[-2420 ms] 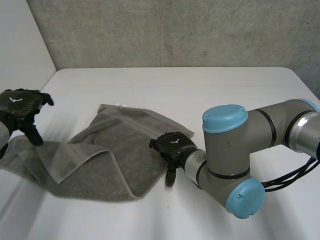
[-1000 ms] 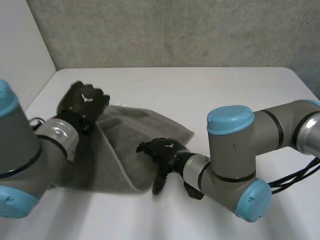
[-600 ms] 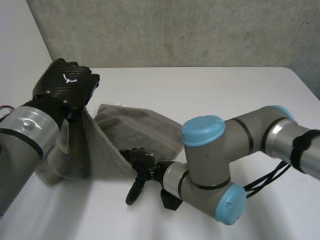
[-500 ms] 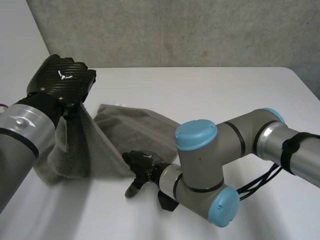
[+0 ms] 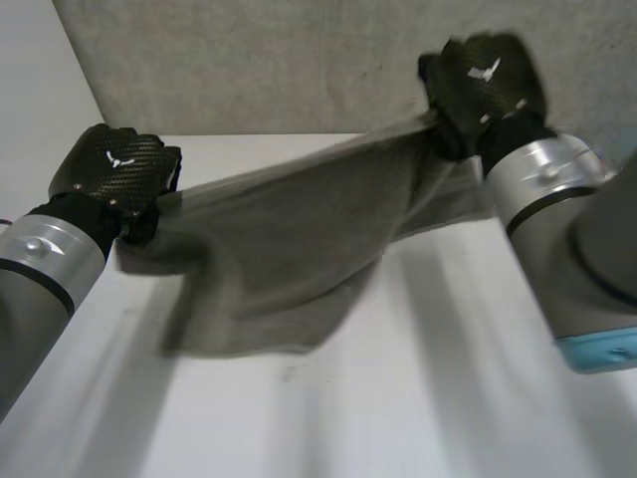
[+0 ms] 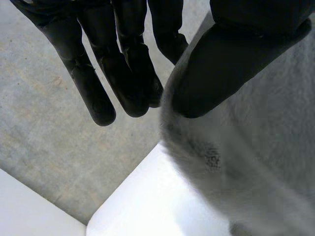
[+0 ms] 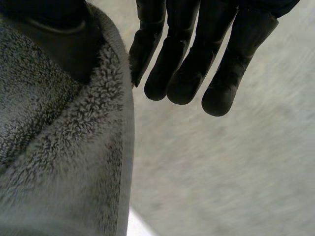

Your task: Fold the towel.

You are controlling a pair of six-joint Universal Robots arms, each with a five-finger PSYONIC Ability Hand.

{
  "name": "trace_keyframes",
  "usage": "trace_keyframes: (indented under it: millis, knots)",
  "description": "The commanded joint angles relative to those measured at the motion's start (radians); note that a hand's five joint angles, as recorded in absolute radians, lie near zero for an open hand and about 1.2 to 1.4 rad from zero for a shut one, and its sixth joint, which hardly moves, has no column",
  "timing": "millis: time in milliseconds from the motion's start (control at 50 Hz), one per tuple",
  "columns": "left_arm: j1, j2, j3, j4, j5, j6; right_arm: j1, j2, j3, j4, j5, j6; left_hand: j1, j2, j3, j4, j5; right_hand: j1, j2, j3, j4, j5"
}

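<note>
The grey towel (image 5: 299, 239) hangs in the air above the table, stretched between my two hands. My left hand (image 5: 114, 174) grips one end of its upper edge on the left. Raised high at the back right, my right hand (image 5: 483, 80) grips the other end. In the left wrist view the thumb of the left hand (image 6: 231, 64) presses the towel (image 6: 256, 162) against the side of the fingers. In the right wrist view the thumb of the right hand (image 7: 54, 34) pinches the towel (image 7: 59, 162) the same way, with the fingers (image 7: 197, 59) straight beside it.
The white table (image 5: 448, 378) lies below the hanging cloth. A grey wall (image 5: 279, 70) stands behind it. The right arm's grey forearm (image 5: 557, 219) fills the right side, and the left forearm (image 5: 40, 269) comes in at the left.
My right hand closed on the towel near its front edge and swung up to the back right, lifting the cloth off the table. My left hand kept its grip and rose a little.
</note>
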Motion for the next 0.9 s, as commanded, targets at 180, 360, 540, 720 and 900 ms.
trace_keyframes:
  millis: [180,360,540,720,900]
  knots:
    - [-0.116,-0.147,0.063,-0.02,0.039,-0.124,0.017,0.03,-0.213,0.629,0.005,-0.272,0.198,0.179,0.18,0.18,0.185,0.069,0.072,0.065,0.058,0.059]
    - [-0.125,-0.373,0.167,-0.178,0.032,-0.067,0.006,0.255,-0.236,0.857,-0.01,-0.338,0.198,0.179,0.18,0.18,0.185,0.069,0.072,0.065,0.058,0.059]
    - [-0.127,-0.581,0.487,-0.166,0.038,-0.05,0.001,0.473,-0.473,0.633,-0.001,-0.367,0.198,0.179,0.18,0.18,0.185,0.069,0.072,0.065,0.058,0.059]
    - [-0.119,-0.587,0.853,0.197,0.027,-0.094,-0.028,0.432,-0.678,0.03,-0.01,-0.307,0.198,0.179,0.18,0.18,0.185,0.069,0.072,0.065,0.058,0.059]
    - [-0.09,-0.469,0.737,0.365,0.01,-0.162,-0.034,0.298,-0.503,-0.109,-0.142,-0.307,0.198,0.179,0.18,0.18,0.185,0.069,0.072,0.065,0.058,0.059]
